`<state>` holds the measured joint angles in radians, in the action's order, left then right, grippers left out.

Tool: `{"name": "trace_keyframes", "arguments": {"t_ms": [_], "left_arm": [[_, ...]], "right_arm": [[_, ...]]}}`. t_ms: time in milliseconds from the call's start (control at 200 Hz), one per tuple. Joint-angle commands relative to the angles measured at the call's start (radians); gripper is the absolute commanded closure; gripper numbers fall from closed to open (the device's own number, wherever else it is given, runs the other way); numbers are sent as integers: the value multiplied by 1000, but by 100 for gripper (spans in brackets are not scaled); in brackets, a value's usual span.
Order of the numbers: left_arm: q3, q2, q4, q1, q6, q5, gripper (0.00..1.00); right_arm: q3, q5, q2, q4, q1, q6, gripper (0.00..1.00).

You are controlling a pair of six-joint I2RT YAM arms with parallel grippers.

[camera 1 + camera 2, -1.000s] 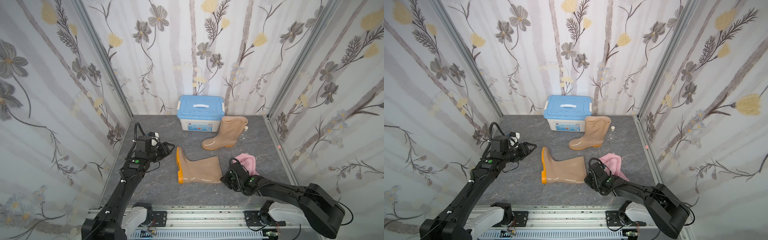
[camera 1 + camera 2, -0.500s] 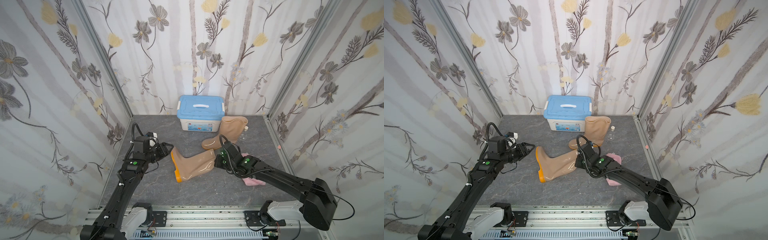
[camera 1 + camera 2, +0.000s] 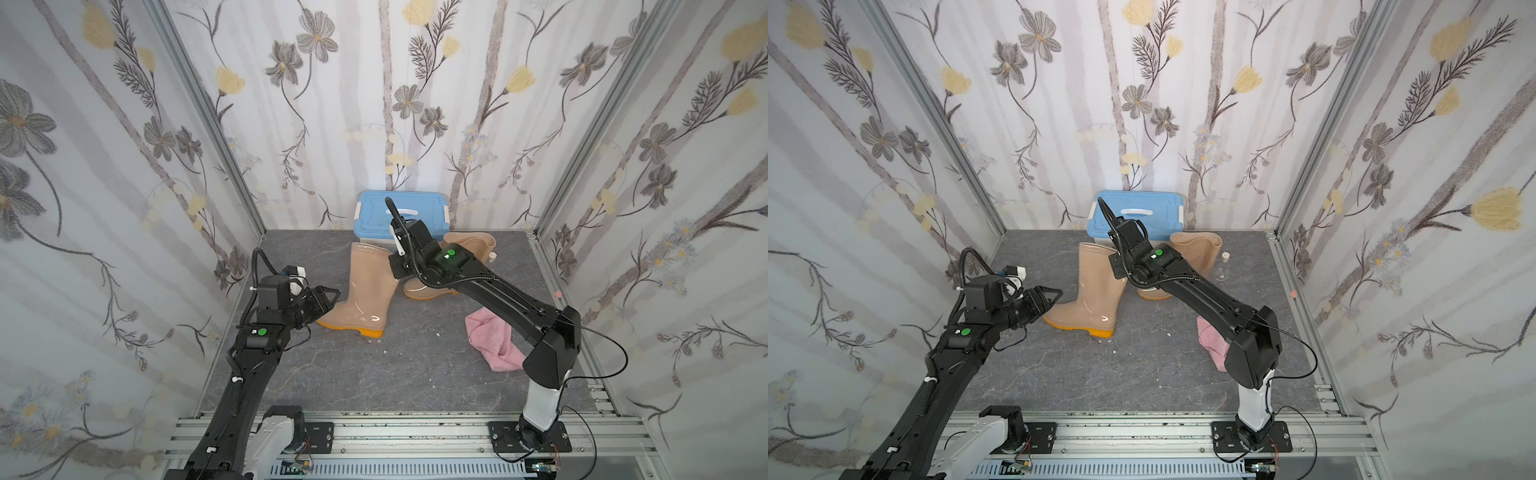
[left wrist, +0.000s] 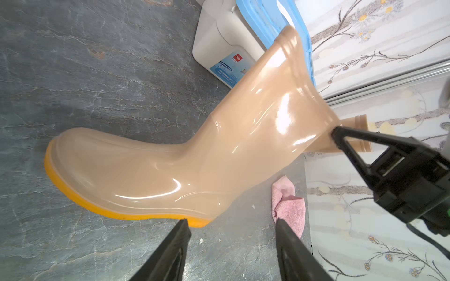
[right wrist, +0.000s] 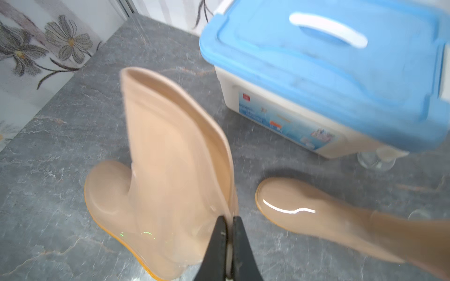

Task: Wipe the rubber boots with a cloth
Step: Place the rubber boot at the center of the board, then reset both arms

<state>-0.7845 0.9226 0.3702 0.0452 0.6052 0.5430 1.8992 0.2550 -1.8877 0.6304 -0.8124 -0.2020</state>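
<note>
Near boot [image 3: 365, 286] is held tilted by the right gripper, mid-scene, in front of the box [image 3: 374, 212]; toe points toward the left arm's side; seen likewise in both top views [image 3: 1096, 286]. Right gripper [image 5: 227, 219] is clenched on the rim of this boot's shaft; the right wrist view shows both fingers pinching the rubber wall at the top edge, and the shaft mouth [image 5: 165, 170] is squeezed narrow there; the left wrist view shows the same fingertip [image 4: 337, 136] against the top of the shaft [image 4: 194, 155]. Left gripper [image 3: 332, 299] is raised, by the toe of the near boot; jaws are spread and nothing lies between them [image 4: 231, 222]; contact with the sole: none. Far boot [image 3: 469, 245] stands behind the right arm, just beside the box on its right; its glossy toe [image 5: 316, 214] lies near the near boot's heel, apart from it. Cloth [image 3: 494, 340] lies crumpled on the floor on the right side, partly under the right arm; neither gripper touches it; also visible in the left wrist view [image 4: 289, 206]. Box lid [image 5: 316, 73] is blue with a white handle, closed. Small glass flask [image 3: 1222, 272] stands on the floor just beside the far boot.
</note>
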Motion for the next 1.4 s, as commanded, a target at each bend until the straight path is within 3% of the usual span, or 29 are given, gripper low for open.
{"name": "trace_keyframes", "arguments": {"t_ms": [0,140,330,385,425,495,620,774,859,959,1034,1129,1249,1394], "left_arm": [[12,-5,0,-16,-18,1,40],[36,-6,0,-40,-18,2,40],[45,3,-5,-51,-16,-3,40],[45,5,-5,-56,-17,-3,40],[46,7,-5,-57,-17,-5,40],[43,13,-3,-61,-21,-5,40],[35,25,0,-69,-28,-8,40],[-5,37,22,-83,-35,-15,39],[-45,49,53,-92,-46,-28,36],[-93,76,87,-97,-72,-54,33],[-121,102,105,-98,-95,-78,22],[-144,136,108,-103,-115,-87,18],[-170,180,115,-109,-139,-100,12],[-193,201,142,-121,-168,-134,6]], "right_arm": [[80,78,-41,-28,-1,161,100],[71,83,-44,-59,-1,216,100],[-175,27,79,-227,-15,249,100],[-222,19,102,-233,-31,247,95],[-253,10,118,-238,-32,248,86],[-289,0,144,-236,-32,253,46],[-269,28,169,-187,-31,263,1],[-160,120,205,-64,-27,267,0],[-192,174,280,-37,-15,249,0],[-320,191,429,-36,90,202,0],[-445,194,532,-51,166,169,0],[-598,211,642,-85,254,144,0],[-753,245,731,-120,364,99,0],[-928,186,804,-219,573,24,0]]}}
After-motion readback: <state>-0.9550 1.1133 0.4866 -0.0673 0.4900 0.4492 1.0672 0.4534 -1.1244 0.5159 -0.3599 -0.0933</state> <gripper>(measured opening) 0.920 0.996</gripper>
